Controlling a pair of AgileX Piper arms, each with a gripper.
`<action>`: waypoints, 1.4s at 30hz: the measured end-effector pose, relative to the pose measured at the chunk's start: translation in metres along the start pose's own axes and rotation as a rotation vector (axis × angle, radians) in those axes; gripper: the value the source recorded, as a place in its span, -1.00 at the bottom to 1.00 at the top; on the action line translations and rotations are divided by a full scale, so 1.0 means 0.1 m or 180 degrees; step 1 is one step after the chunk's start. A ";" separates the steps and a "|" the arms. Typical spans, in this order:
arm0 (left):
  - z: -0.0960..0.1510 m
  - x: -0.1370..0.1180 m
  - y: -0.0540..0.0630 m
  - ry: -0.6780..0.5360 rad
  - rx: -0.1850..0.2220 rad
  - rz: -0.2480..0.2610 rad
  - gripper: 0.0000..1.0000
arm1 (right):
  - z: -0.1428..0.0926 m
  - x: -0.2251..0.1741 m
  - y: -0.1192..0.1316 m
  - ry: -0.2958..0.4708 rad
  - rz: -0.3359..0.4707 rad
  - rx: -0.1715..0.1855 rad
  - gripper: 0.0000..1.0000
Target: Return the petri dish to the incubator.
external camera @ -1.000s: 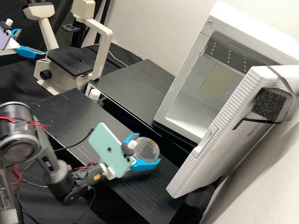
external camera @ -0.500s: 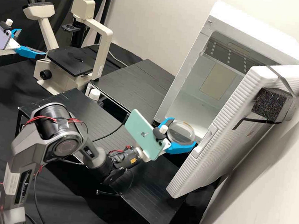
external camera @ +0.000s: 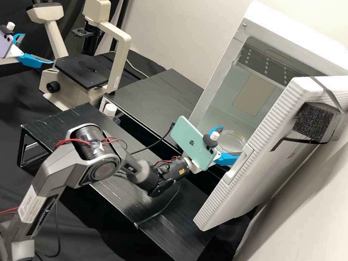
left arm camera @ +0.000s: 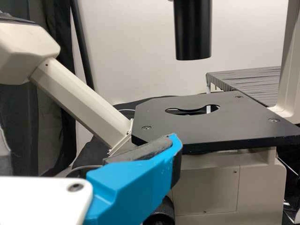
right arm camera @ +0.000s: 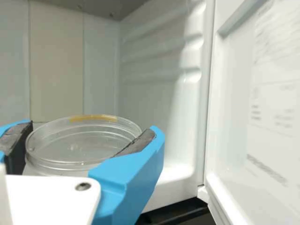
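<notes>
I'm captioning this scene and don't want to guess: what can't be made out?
- Right wrist view: underside of the clear round petri dish, hidden by the right gripper.
- Right wrist view: print on the white incubator door, too faint.
- High view: right interior of the white incubator, behind that door.
- High view: lower body of the white-capped clear bottle, behind the black shelf.

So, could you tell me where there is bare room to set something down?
The back stand has bare top between the microscope and the incubator. The front stand is bare beside the bottle and near the door's lower corner. It is crowded at the incubator's mouth, where the right gripper holds the dish close to the door.
</notes>
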 end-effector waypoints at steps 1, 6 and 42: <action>0.00 0.00 0.00 0.0000 0.0000 0.0000 1.00 | 0.02 0.06 -0.01 -0.0017 -0.0024 0.0009 -1.00; 0.00 0.00 0.00 0.0000 0.0000 0.0000 1.00 | 0.10 0.24 -0.04 -0.0098 -0.0094 0.0050 -1.00; 0.00 0.00 0.00 0.0000 0.0000 0.0000 1.00 | 0.19 0.86 -0.35 -0.0120 -0.0470 0.0148 1.00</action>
